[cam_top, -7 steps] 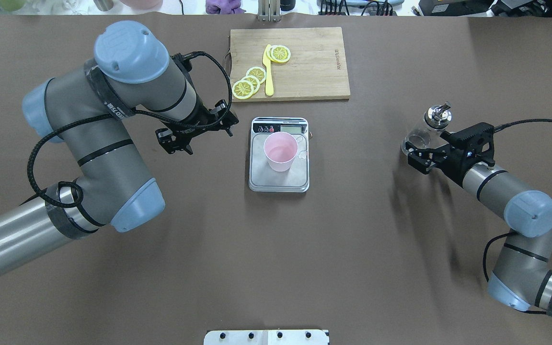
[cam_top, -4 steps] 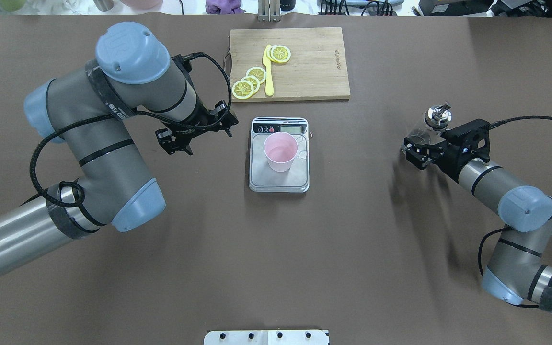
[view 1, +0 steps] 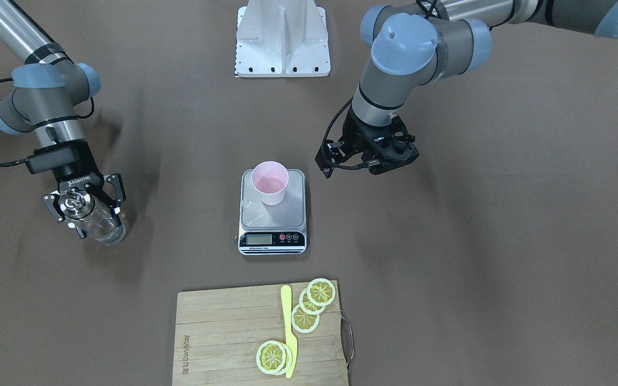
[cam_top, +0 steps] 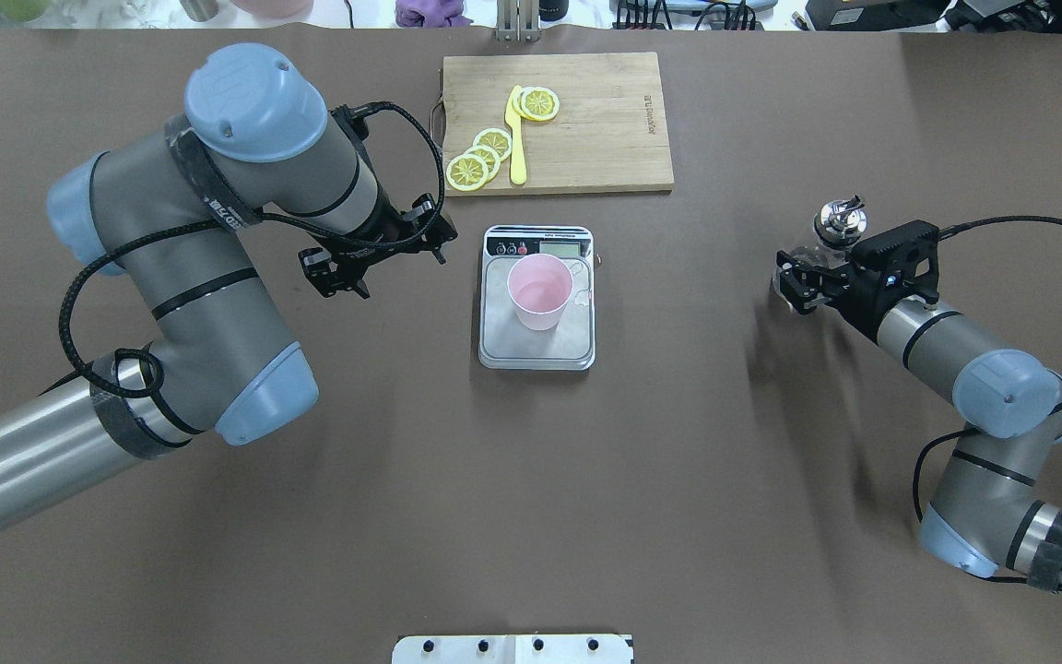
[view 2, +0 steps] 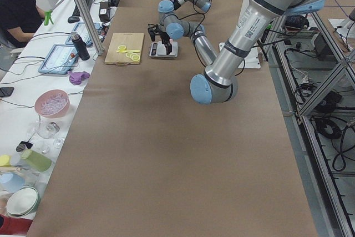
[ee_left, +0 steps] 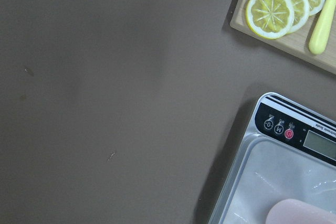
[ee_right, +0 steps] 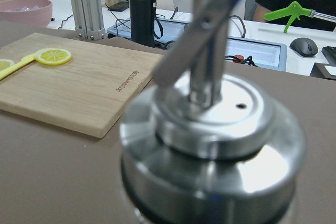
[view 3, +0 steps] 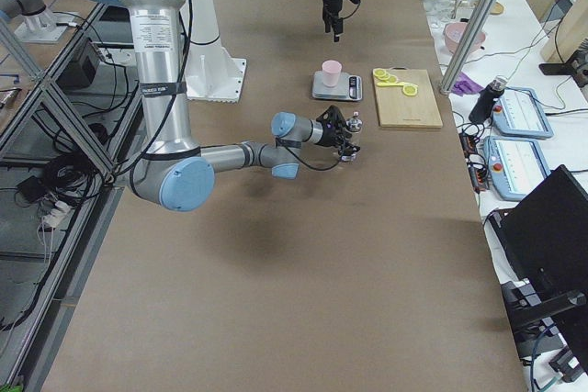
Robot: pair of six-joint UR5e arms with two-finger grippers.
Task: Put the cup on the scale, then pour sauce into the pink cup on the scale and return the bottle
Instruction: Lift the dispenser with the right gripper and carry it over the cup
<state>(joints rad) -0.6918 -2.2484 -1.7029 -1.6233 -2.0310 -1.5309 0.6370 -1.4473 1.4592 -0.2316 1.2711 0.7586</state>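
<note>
Cutting board (cam_top: 586,120) with lemon slices (cam_top: 480,157) behind scale (cam_top: 537,346).

Even, bright overhead light; soft diffuse arm shadows on the brown table (cam_top: 642,480). Fixed views sharp. Right wrist view: bottle (ee_right: 212,145) cap fills the frame, badly out of focus, with white glare on its steel; behind it the cutting board (ee_right: 73,82) is sharper. Left wrist view is clear.

Cup (cam_top: 540,292) on scale (cam_top: 537,346), cutting board (cam_top: 586,129) behind it, bottle (cam_top: 826,242) far right
</note>
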